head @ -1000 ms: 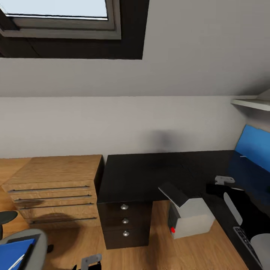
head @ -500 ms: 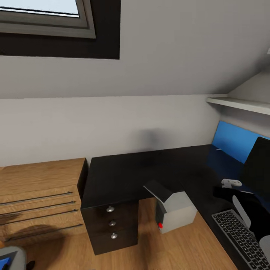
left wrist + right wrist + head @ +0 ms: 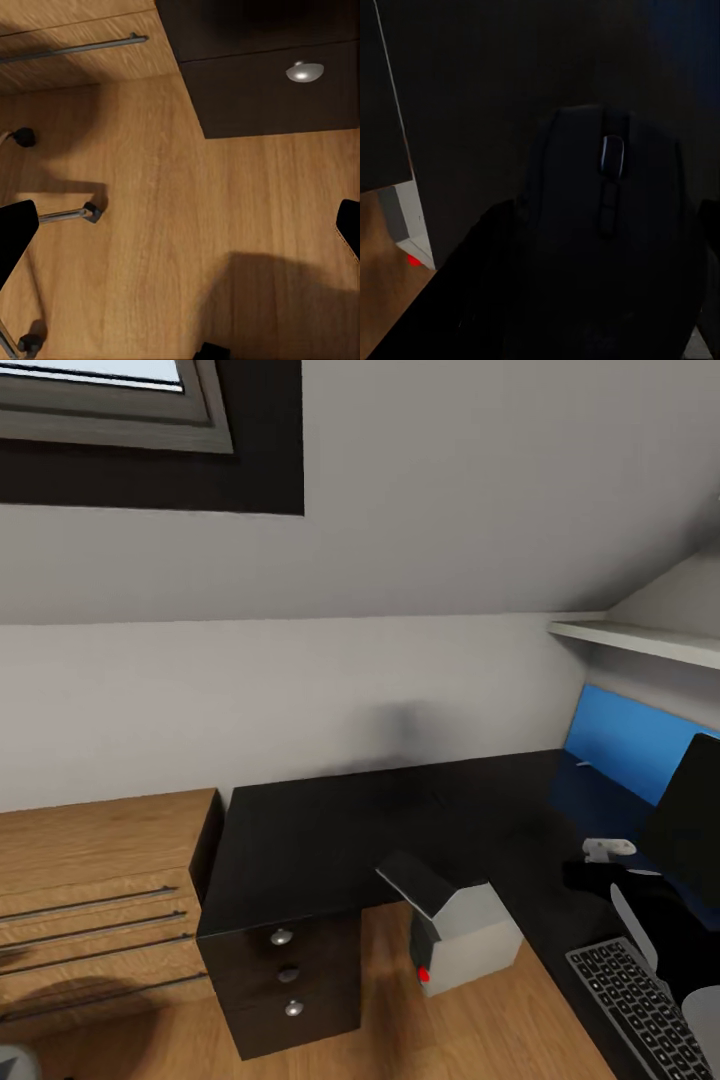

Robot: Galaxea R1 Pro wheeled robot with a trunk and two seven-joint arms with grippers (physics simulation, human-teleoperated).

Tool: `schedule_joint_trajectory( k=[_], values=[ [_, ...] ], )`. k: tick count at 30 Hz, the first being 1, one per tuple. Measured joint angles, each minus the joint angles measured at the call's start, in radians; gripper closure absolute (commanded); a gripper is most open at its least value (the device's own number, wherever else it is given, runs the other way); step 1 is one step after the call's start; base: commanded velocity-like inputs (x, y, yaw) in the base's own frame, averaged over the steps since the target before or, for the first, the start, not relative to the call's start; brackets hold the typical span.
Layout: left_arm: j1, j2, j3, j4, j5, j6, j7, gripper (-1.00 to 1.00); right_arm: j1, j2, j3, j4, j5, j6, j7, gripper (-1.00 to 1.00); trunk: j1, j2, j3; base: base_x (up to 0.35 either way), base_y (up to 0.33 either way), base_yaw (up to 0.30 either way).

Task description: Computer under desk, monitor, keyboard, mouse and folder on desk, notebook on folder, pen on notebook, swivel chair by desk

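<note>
Clamping the mouse point(image 3: 607, 187) in the right gripper point(image 3: 601, 251). Narrowed to mouse width, a dark finger hugging each flank, from the look of the right wrist view. Carrying it just above the black desk point(image 3: 380, 820), scroll wheel up. Judging it held level like that so it goes down flat, buttons on top.

Hanging the left gripper point(image 3: 180, 229) low over the wood floor point(image 3: 187, 172). Spread wide, fingertips at opposite edges of the left wrist view, nothing between them and touching nothing. Probably parked there to stay out of the way while the other arm works. Looking down past it on a leg and casters of the swivel chair point(image 3: 64, 216), near the desk's drawer unit point(image 3: 285, 980).

Moving outward:
- Finding the keyboard point(image 3: 640, 1000) on the desk's right wing, with the monitor point(image 3: 700, 810) standing behind it near the blue panel point(image 3: 620, 745).
- Spotting the computer point(image 3: 465, 940) on the floor in the desk's inner corner, partly under the top. Reads as already where the task wants it.
- Noting the light-wood chest point(image 3: 90, 880) just beside the drawer unit.

Aiming, at a guess, for bare desk just beside the keyboard. Calling mouse placement the step in hand. Watching for a scrape on the keyboard edge on the way down.
</note>
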Motion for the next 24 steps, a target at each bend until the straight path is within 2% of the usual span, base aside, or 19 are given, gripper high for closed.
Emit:
schedule_joint_trajectory(
  k=[3,7,11,18,24],
  values=[
    [0.0,0.0,-0.002,0.003,-0.001,0.0,-0.001,-1.0,-0.001,0.001,0.004,0.023,0.01,-0.036,0.001,1.0,0.0,0.0,0.0,0.297,-0.132,0.0],
    [0.0,-0.002,-0.003,0.004,-0.002,0.0,-0.001,-1.0,-0.004,0.001,0.006,0.159,0.038,-0.127,-0.002,1.0,0.0,0.0,0.0,0.156,-0.104,0.0],
    [0.0,-0.002,-0.003,0.004,-0.002,-0.001,-0.001,-1.0,-0.009,0.002,0.006,0.253,0.068,-0.201,-0.004,1.0,0.0,0.0,0.0,0.038,-0.029,0.0],
    [0.0,-0.003,-0.003,0.004,-0.002,-0.001,-0.003,-1.0,-0.02,0.0,0.008,0.374,0.082,-0.349,0.0,1.0,0.001,0.0,0.0,0.005,-0.004,0.0],
    [0.0,-0.004,-0.003,0.004,-0.002,-0.001,-0.004,-1.0,-0.048,-0.001,0.008,0.438,0.084,-0.406,0.067,1.0,0.001,0.0,0.0,0.0,0.0,0.0]
  ],
)
